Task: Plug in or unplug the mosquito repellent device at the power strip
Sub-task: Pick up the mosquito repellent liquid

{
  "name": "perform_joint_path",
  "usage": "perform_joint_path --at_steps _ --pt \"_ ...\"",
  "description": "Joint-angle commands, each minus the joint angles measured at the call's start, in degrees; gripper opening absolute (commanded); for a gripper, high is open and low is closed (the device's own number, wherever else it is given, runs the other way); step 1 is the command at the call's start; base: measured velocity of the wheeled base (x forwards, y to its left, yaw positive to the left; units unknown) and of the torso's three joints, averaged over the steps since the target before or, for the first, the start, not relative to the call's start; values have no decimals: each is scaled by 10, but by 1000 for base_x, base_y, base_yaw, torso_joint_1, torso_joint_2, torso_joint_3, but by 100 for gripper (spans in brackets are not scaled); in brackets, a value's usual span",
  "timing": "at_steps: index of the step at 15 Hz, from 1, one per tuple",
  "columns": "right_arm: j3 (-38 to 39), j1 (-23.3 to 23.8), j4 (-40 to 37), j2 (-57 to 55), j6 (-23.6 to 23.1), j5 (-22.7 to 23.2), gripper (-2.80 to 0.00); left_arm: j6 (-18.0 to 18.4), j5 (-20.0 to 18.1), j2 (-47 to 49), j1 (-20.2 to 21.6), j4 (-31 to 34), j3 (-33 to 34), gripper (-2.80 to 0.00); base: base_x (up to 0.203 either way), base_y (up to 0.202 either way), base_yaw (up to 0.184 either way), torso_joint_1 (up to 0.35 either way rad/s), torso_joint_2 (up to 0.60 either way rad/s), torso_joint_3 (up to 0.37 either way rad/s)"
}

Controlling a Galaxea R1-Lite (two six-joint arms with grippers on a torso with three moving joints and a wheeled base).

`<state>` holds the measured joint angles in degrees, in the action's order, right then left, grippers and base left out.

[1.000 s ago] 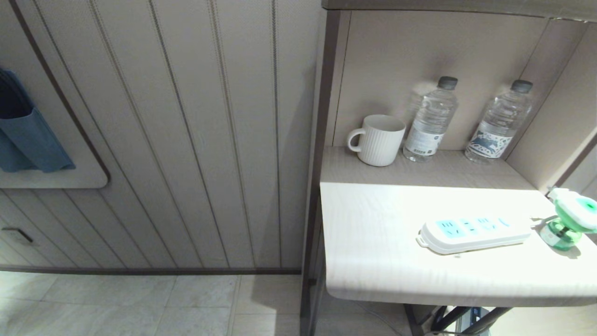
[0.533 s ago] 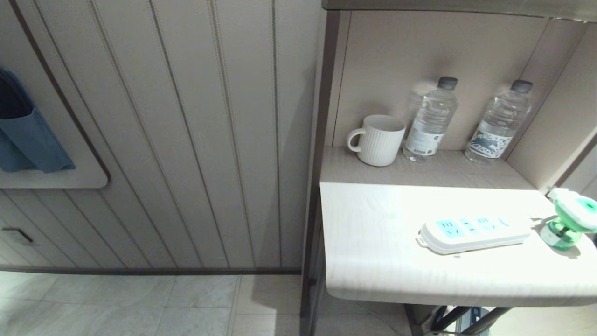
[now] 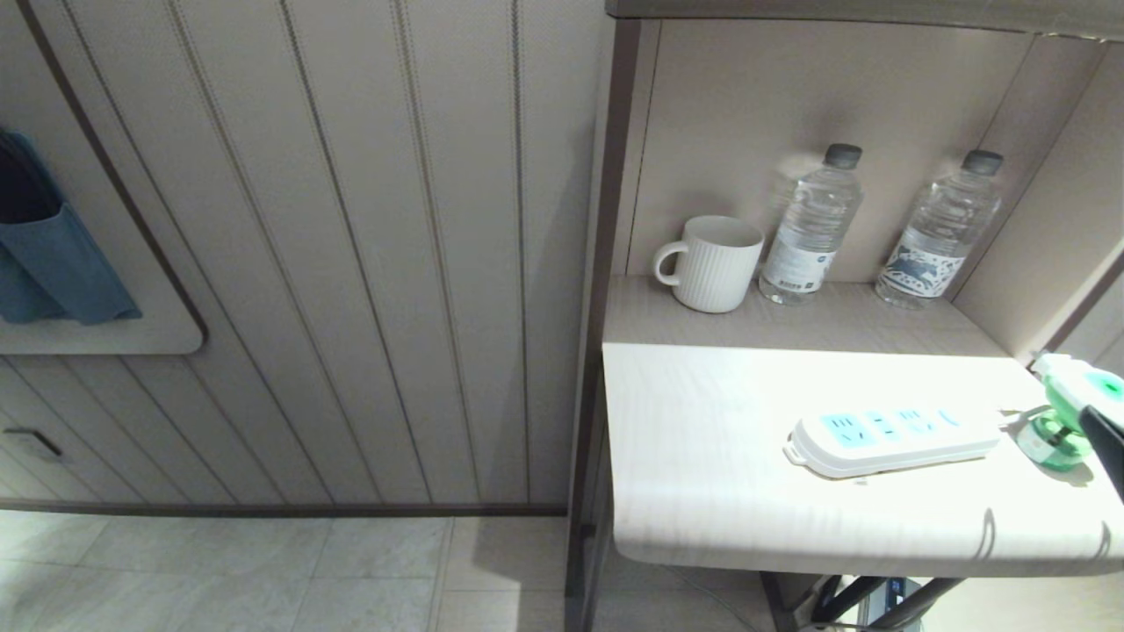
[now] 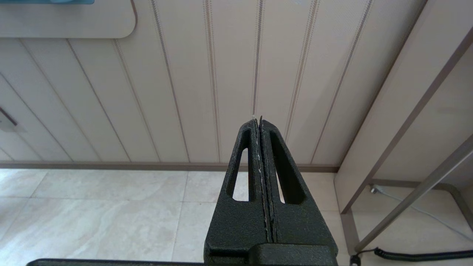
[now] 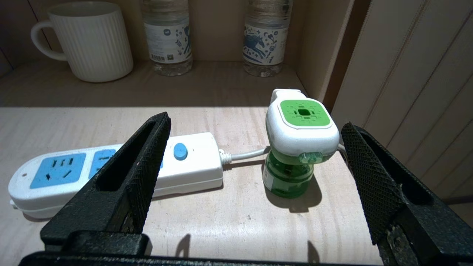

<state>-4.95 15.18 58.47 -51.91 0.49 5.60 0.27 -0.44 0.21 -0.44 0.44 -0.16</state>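
The mosquito repellent device (image 3: 1067, 412) stands upright on the white table, unplugged, by the cord end of the power strip (image 3: 891, 434). The right wrist view shows its white head with the green patch (image 5: 301, 125) over the green bottle. The power strip (image 5: 111, 170) lies flat to one side with its blue sockets free. My right gripper (image 5: 255, 123) is open wide in front of the device and touches nothing. One of its dark fingers (image 3: 1108, 443) shows at the head view's right edge. My left gripper (image 4: 258, 120) is shut and empty, off the table, facing the panelled wall and the floor.
On the shelf behind stand a white ribbed mug (image 3: 709, 263) and two clear water bottles (image 3: 812, 224) (image 3: 940, 233). The niche's side wall (image 3: 1054, 228) rises close to the right of the device. The strip's cord (image 5: 244, 155) runs behind the device.
A dark finger of my right gripper has come into the head view at the right edge, beside the device, and thin shadows now fall on the table's front edge. Nothing else moved.
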Motion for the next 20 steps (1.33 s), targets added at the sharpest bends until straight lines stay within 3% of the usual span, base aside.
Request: perform_joint_path --at_steps 1,5,20 --pt "-1 6 31 -43 15 3 0 0 0 0 0 0 0 -280 0 0 0 0 0 0" --pt "-6 30 55 -75 34 53 0 0 0 0 0 0 0 -280 0 0 0 0 0 0" --pt "-47 70 127 -169 56 73 0 0 0 0 0 0 0 -280 0 0 0 0 0 0"
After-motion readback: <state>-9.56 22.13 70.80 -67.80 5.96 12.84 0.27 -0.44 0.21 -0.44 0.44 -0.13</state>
